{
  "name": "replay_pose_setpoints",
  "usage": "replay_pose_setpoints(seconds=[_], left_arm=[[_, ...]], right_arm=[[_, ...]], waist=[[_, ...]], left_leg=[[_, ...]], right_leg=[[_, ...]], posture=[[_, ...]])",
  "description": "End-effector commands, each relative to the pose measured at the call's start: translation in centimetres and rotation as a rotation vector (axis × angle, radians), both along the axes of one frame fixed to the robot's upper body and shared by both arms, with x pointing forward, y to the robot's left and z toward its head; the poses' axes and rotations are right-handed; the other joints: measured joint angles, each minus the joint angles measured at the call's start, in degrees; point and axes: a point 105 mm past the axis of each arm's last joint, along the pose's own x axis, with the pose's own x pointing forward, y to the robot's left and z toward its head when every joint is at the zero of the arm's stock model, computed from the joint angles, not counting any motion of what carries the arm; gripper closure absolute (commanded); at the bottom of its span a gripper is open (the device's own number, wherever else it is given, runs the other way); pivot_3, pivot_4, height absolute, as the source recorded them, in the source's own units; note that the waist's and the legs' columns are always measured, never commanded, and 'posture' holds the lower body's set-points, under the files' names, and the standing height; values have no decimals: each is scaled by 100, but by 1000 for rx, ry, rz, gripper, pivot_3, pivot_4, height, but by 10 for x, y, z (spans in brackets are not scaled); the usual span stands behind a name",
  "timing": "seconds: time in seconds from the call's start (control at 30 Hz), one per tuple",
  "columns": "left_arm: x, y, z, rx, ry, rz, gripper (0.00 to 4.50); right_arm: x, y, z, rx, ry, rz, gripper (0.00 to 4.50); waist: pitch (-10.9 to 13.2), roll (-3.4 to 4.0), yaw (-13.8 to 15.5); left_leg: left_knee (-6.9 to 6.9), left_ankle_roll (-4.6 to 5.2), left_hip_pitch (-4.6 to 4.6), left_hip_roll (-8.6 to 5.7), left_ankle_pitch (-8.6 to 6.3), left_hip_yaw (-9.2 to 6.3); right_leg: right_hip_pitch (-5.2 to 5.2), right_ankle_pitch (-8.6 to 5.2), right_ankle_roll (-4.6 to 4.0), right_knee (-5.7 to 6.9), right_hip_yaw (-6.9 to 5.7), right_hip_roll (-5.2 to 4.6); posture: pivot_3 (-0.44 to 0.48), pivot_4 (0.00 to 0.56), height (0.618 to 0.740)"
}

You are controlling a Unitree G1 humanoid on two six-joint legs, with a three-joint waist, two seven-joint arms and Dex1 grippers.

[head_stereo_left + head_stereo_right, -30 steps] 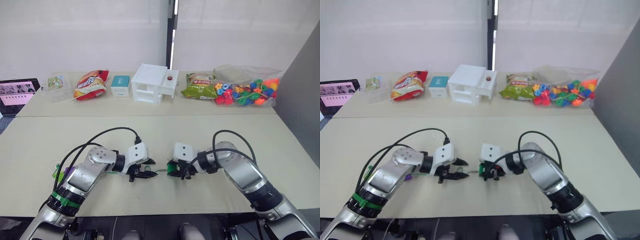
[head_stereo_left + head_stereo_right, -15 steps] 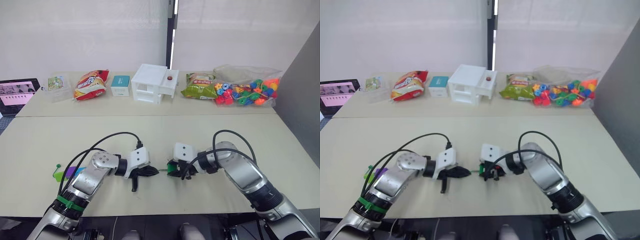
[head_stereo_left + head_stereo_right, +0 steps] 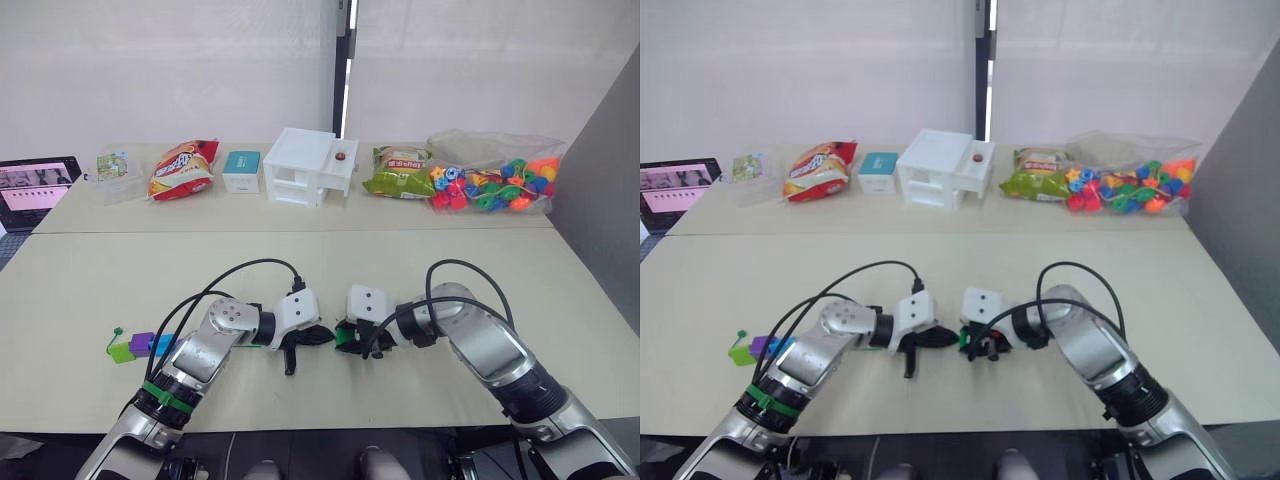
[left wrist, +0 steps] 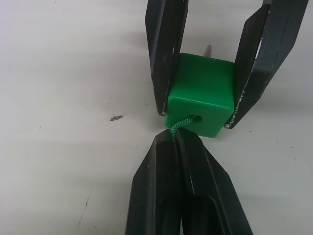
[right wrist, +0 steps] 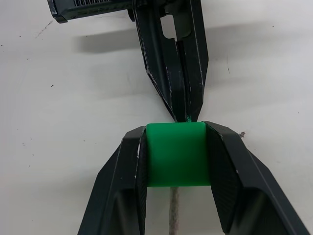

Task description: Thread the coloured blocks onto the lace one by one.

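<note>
Beige tabletop [image 3: 420, 270] up front, with snack bags, a white box [image 3: 309, 165] and a bag of bright beads [image 3: 493, 180] lined up along the far table. Both arms meet mid-table. The right gripper [image 5: 177, 161] is clamped on the green block [image 4: 201, 95], fingers pressing its two opposite sides, holding it just off the surface. The left gripper [image 4: 181, 142] is pinched closed on the lace [image 4: 182, 126] right where it enters the block's hole, and the greyish tip [image 5: 174, 215] pokes out the far side. Other blocks [image 3: 141, 345] sit by the lace's knotted end, well off to the robot's left. I'd say the move now is to let the left gripper take the block, free the right one to grab the tip that's already through, and not let the string buckle at the hole.
</note>
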Motion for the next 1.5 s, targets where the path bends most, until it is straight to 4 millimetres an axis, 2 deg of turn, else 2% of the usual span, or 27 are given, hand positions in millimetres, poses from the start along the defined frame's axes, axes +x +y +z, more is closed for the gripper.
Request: replay_pose_setpoints(seconds=[0.03,0.27,0.37,0.4,0.43,0.6,0.63,0.73,0.83,0.97,1.17,1.23,1.33,1.5], left_arm=[[-5,-1,15,-38,-28,-21,3602],[-17,8,33,-57,11,-54,1329],[-17,8,33,-32,-1,-64,341],[-16,5,33,-34,-2,-66,8],[-14,2,32,-32,-9,-65,0],[-6,-13,22,9,-42,-74,0],[-4,-17,21,6,-41,-73,0],[-2,-26,16,13,-44,-89,0],[-1,-32,13,-1,-33,-94,0],[-3,-36,13,-21,-17,-123,1162],[-4,-33,14,-20,-21,-135,3168],[-5,-32,16,-23,-21,-137,3295],[-5,-31,17,-24,-24,-138,3295],[-4,-28,17,-22,-24,-133,3295]], right_arm=[[-7,5,-4,0,18,28,3327],[-4,8,0,20,3,11,3327],[0,6,5,31,-26,-15,3327],[0,4,7,32,-32,-17,2283],[-1,3,11,37,-36,-19,1943],[-6,-12,30,34,-63,-42,219],[-9,-16,33,29,-64,-47,35],[-11,-30,36,10,-64,-77,35],[-11,-42,30,-13,-59,-112,35],[-10,-50,18,-26,-49,-139,0],[-6,-50,12,-12,-45,-146,0],[-4,-47,10,-2,-45,-142,0],[-1,-44,5,2,-51,-130,829],[2,-44,-1,-1,-55,-126,2568]], waist=[[0,0,-1],[0,0,-19],[0,0,-20],[0,0,-15],[1,0,-8],[1,0,53],[1,-1,62],[1,-1,72],[1,-2,52],[2,-3,30],[2,-2,22],[2,-3,21],[2,-2,20],[2,-3,21]], left_leg=[[0,0,0,0,0,0],[-1,0,0,2,0,-1],[-1,0,1,2,0,-1],[-1,0,1,2,0,-1],[0,0,-1,2,0,-1],[4,0,-12,-3,0,-1],[5,0,-13,-3,0,-1],[3,0,-13,-3,0,-2],[3,1,-13,-2,0,-1],[4,1,-13,-2,0,0],[4,1,-12,-2,0,0],[4,0,-12,-2,0,0],[4,0,-12,-2,0,0],[4,0,-12,-2,0,0]], right_leg=[[-1,0,0,0,0,0],[-2,0,0,1,0,2],[-2,0,0,1,0,2],[-2,0,0,1,0,2],[-3,0,0,1,0,2],[-3,0,0,-4,0,-3],[-4,0,0,-7,0,-3],[-4,0,0,-9,-1,-2],[-4,0,0,-10,-1,-1],[-4,0,0,-8,-1,-1],[-3,0,0,-7,0,-1],[-3,0,0,-7,0,-1],[-3,0,0,-7,0,-1],[-4,0,0,-7,0,-1]], posture=[[0,150,740],[0,150,740],[0,150,740],[0,150,740],[0,150,740],[0,150,740],[0,150,740],[0,150,740],[0,150,740],[0,150,740],[0,150,740],[0,150,740],[0,150,740],[0,150,740]])
